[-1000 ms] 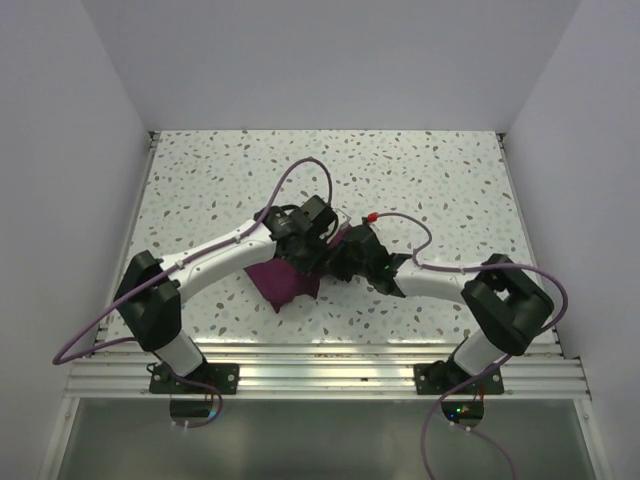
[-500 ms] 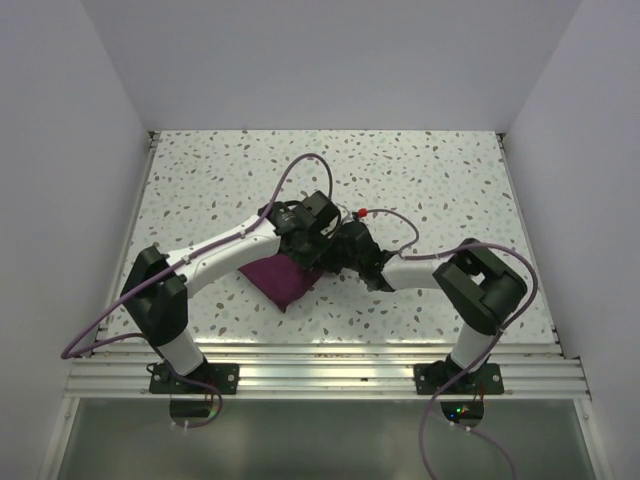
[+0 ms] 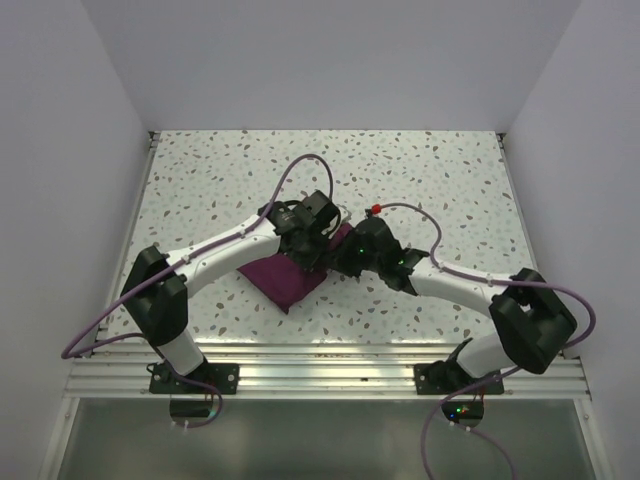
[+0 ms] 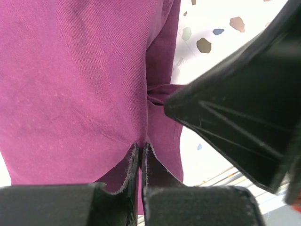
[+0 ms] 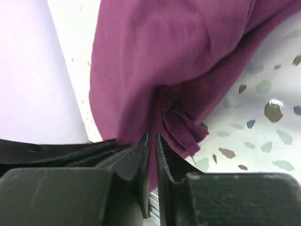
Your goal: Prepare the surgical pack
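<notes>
Maroon cloth (image 3: pixel 283 277) lies bundled on table (image 3: pixel 430 180), centre-left, near front edge. L gripper (image 4: pixel 140 151) clenched on cloth edge. R gripper (image 5: pixel 151 141) clenched on a bunched fold. Both at bundle's right end, close together.

The right arm (image 3: pixel 450 288) has swung its elbow out to the right and toward the front edge of the bench (image 3: pixel 430 170), so its forearm now lies stretched long where it was folded in short half a second ago. The maroon cloth (image 3: pixel 280 278), ragged and pointed a second ago, is now smoother-edged but still pointed at the front, with a flap showing between the left gripper (image 3: pixel 312 258) and the right gripper (image 3: pixel 338 263).
</notes>
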Controlling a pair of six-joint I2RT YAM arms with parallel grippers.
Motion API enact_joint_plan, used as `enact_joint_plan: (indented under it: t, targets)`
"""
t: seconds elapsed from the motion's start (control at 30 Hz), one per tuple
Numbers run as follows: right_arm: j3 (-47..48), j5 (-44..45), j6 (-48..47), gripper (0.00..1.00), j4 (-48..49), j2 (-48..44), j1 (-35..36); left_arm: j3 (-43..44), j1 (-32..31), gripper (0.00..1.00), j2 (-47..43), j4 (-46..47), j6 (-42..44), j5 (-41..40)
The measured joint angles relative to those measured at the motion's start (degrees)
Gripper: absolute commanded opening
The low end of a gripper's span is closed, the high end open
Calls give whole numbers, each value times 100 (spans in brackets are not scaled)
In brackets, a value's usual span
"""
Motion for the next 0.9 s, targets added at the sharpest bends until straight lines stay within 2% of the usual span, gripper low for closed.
enact_joint_plan:
  t: [0.1, 0.27, 0.47, 0.6, 0.73, 0.9]
  targets:
    - [-81, -26, 26, 0, 181, 208, 177, 4, 15, 0, 0, -2, 0, 31]
    - [-81, -48, 111, 0, 1019, 1062, 546, 33, 26, 0, 0, -4, -4, 116]
    - [4, 79, 673, 0, 3471, 2542, 844, 46, 118, 0, 74, -153, -37, 44]
    - [-350, 315, 962, 0, 4494, 2710, 896, 72, 140, 0, 74, -131, -46, 125]
    - [-874, 352, 977, 0, 3980, 2009, 841, 63, 79, 0, 74, -101, -46, 247]
    - [-955, 326, 605, 0, 1733, 518, 601, -42, 55, 0, 57, 26, -50, 269]
